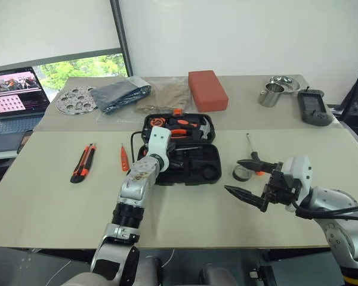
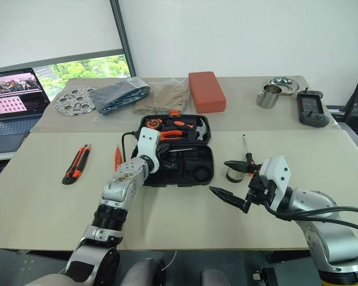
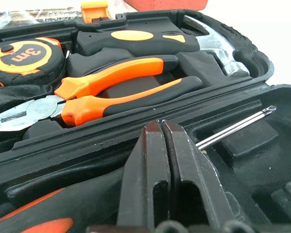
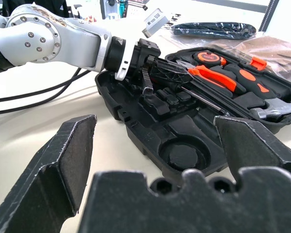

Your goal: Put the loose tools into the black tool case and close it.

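The beige worktop (image 1: 53,202) carries everything, and the black tool case (image 1: 198,168) lies open near its middle, lid half at the far side. In the lid sit a tape measure (image 3: 20,55), orange-handled pliers (image 3: 119,90) and a hammer (image 3: 136,40), each in its recess. The near half is mostly bare moulded hollows, with one slim screwdriver (image 3: 235,127) lying across it, its shaft running toward 2 o'clock in the left wrist view.

At 12 o'clock from the case, on the far worktop, stands a red-orange block (image 1: 207,90); a laptop (image 1: 13,95) sits at 10 o'clock.

The left tool (image 3: 166,145) reaches over the case's near-left corner. Its two black fingers (image 3: 148,184) are pressed flat together with nothing between them; the screwdriver's shaft emerges from just behind the tips, so whether it touches them I cannot tell.

The right tool (image 1: 246,177) hangs above the worktop at 4 o'clock from the case, jaws spread wide and empty.

At 9 o'clock from the case, well apart, lies the orange-and-black utility knife (image 1: 83,162); between it and the case lies a second screwdriver (image 1: 124,157). At 3 o'clock, just beside the case, sits the small tape roll (image 1: 243,173), with a third screwdriver (image 1: 251,146) just beyond it.
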Controlling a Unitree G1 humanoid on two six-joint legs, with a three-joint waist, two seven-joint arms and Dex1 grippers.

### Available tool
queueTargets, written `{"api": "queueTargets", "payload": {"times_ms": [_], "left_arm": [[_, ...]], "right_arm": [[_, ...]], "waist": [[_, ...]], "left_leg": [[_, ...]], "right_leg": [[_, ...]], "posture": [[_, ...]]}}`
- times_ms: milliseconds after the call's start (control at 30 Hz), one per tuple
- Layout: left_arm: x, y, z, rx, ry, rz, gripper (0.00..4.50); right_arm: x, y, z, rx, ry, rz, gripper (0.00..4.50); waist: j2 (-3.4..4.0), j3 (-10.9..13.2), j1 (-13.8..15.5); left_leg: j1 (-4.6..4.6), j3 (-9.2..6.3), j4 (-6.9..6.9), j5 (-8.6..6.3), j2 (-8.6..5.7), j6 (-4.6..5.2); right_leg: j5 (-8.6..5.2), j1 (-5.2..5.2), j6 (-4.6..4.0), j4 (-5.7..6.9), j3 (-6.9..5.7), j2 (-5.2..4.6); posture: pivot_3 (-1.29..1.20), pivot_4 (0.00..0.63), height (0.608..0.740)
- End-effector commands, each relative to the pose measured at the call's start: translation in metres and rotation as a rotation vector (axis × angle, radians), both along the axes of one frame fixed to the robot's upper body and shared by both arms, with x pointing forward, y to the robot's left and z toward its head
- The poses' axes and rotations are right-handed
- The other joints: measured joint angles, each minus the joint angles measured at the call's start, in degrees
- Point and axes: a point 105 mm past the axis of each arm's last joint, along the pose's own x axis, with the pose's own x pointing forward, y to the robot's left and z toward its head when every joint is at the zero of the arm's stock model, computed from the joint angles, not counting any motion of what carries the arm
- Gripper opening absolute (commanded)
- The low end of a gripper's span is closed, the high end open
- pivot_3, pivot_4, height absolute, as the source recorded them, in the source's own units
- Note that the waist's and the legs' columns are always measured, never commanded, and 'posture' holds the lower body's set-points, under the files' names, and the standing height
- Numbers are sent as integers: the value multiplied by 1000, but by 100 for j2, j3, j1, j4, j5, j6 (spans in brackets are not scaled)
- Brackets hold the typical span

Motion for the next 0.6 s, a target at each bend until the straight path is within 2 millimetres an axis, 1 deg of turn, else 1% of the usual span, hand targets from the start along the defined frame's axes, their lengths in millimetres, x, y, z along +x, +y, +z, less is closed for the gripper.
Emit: {"api": "queueTargets", "payload": {"times_ms": [33,267,433,600], "left_arm": [[-1,3,-10,4,43,19,42],[-4,15,-35,4,151,83,42],[-9,27,-61,63,238,130,42],[-15,38,-81,93,301,174,42]], "right_arm": [[-4,0,13,4,-45,11,4500],[-4,0,12,4,-45,13,4500],[-2,1,13,5,-47,18,4500],[-1,2,13,7,-50,22,4500]], "waist": [[1,0,-3],[4,-2,-30],[13,-10,-75],[17,-14,-148]], "left_leg": [[1,-1,0,0,0,1],[33,-25,-8,-14,-1,22],[45,-26,-9,-15,-1,23],[66,-26,-17,-16,0,23]], "right_leg": [[0,1,0,-1,0,0],[-1,35,1,-9,0,0],[-1,45,1,-8,1,0],[-1,56,1,-6,5,0]], "posture": [[0,150,740],[0,150,740],[0,150,740],[0,150,740]]}}
